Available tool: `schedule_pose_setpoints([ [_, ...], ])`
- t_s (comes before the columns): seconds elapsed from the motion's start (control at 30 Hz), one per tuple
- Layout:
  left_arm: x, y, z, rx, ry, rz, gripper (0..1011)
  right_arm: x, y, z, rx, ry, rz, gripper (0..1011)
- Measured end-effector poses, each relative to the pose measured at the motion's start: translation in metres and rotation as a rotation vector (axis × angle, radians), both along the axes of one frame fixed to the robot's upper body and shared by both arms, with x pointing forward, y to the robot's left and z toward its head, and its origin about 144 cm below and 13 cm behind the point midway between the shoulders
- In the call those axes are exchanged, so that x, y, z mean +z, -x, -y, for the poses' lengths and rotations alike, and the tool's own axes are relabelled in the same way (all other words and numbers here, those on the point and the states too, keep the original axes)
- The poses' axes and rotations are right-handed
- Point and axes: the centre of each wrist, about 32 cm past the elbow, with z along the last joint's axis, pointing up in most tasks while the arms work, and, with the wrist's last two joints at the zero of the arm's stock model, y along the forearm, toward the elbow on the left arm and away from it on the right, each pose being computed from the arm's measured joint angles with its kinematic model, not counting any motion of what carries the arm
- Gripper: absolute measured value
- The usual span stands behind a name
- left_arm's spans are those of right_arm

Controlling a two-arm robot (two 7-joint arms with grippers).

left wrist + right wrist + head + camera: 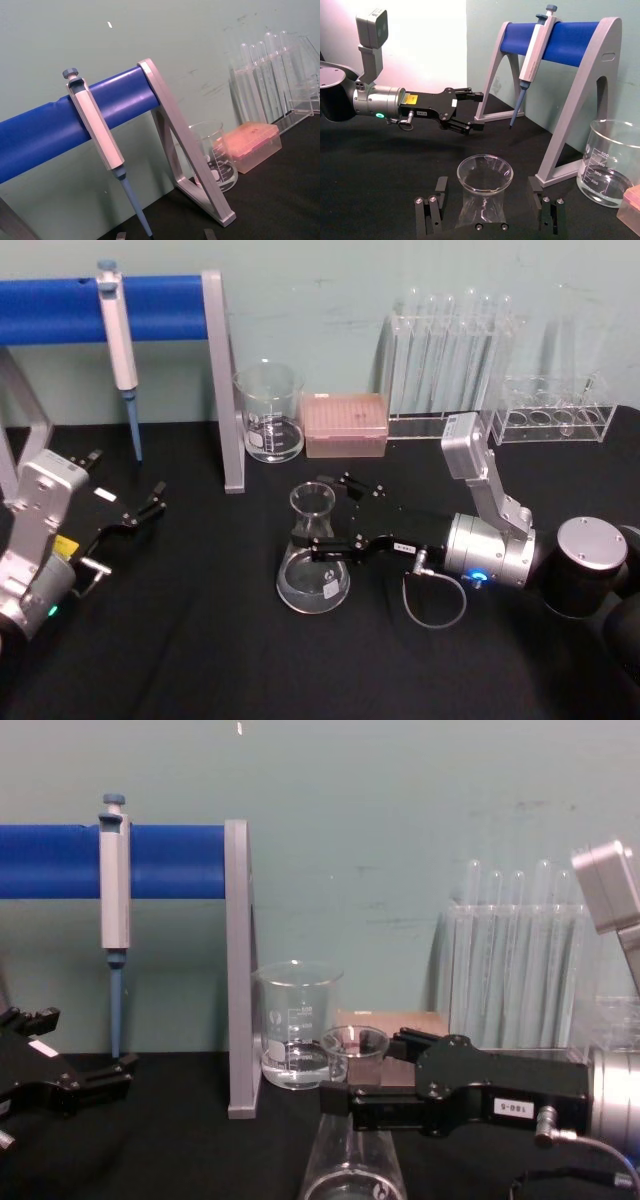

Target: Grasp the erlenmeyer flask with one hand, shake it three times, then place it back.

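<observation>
The erlenmeyer flask [316,582] stands upright on the black table, clear glass with a little liquid in its wide base. My right gripper [322,514] reaches in from the right and is open, one finger on each side of the flask's neck. In the right wrist view the flask [485,176] sits between the two fingers [440,188], with a small gap showing on each side. The chest view shows the flask's rim [353,1042] just beyond the black right gripper [365,1075]. My left gripper [140,512] rests open at the table's left, away from the flask.
Behind the flask stand a graduated beaker [270,412] and a pink tip box [345,425]. A pipette [118,340] hangs on the blue-barred stand [222,380] at the back left. Test tube racks [450,360] fill the back right. A grey cable loop [435,600] lies by the right wrist.
</observation>
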Motion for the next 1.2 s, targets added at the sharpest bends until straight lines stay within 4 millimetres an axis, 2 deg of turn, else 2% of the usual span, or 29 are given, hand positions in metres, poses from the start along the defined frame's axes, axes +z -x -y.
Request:
schedule_pose_setpoints([
  [0.4, 0.0000, 0.0000, 0.0000, 0.000, 0.000, 0.000, 1001, -0.0001, 0.0001, 0.0001, 0.000, -0.001, 0.000, 996],
  [0.57, 0.0000, 0.0000, 0.0000, 0.000, 0.000, 0.000, 1001, -0.0001, 0.0002, 0.0002, -0.001, -0.002, 0.000, 903],
  [0.77, 0.0000, 0.0000, 0.0000, 0.000, 0.000, 0.000, 1001, -0.0003, 0.0003, 0.0002, -0.001, -0.002, 0.000, 743],
  [0.87, 0.0000, 0.0000, 0.0000, 0.000, 0.000, 0.000, 1001, -0.0003, 0.0004, 0.0002, -0.001, -0.002, 0.000, 651],
  [0.93, 0.0000, 0.0000, 0.0000, 0.000, 0.000, 0.000, 1001, -0.0003, 0.0004, 0.0002, 0.000, -0.002, 0.000, 544],
  [0.97, 0.0000, 0.0000, 0.0000, 0.000, 0.000, 0.000, 1001, -0.0003, 0.0004, 0.0001, 0.000, -0.002, 0.000, 544],
  [1.03, 0.0000, 0.0000, 0.0000, 0.000, 0.000, 0.000, 1001, -0.0003, 0.0004, 0.0001, 0.000, -0.002, 0.000, 470],
  [1.2, 0.0000, 0.0000, 0.0000, 0.000, 0.000, 0.000, 1001, -0.0003, 0.0004, 0.0002, 0.000, -0.002, 0.000, 456],
])
